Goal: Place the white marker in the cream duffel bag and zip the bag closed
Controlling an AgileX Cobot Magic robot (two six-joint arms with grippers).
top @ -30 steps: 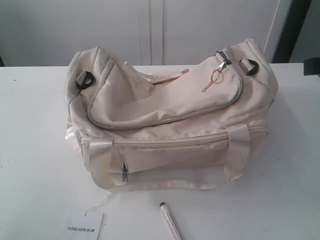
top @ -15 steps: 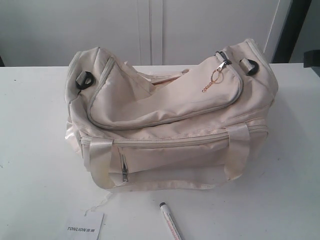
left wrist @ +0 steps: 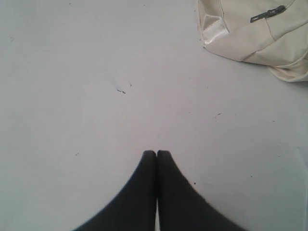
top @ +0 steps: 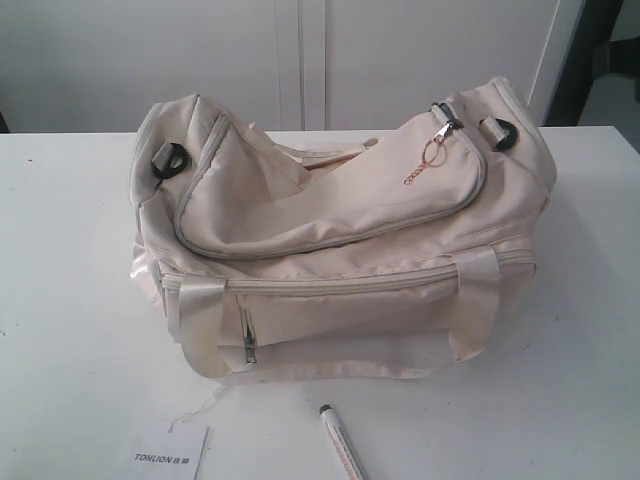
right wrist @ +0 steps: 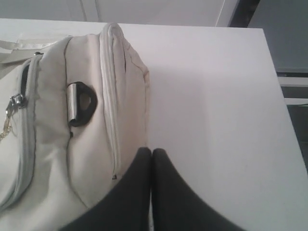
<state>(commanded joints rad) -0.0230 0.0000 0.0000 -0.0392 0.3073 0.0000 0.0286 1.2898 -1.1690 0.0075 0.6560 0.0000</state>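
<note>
Bag (top: 340,260) on table (top: 70,300), about mid-table, long side facing near. Marker (top: 340,445) on table, near side of bag, roughly centre, not touching it. Tag (top: 170,455) on table left of marker, well apart. Chain pull (top: 428,160) on bag top, toward right end.

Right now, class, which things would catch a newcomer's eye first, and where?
The large soft cream fabric duffel bag fills the middle of the white table, a gold chain pull dangling near its right end. In front of it lie a slim white marker with a dark tip and a flat white paper tag.
</note>
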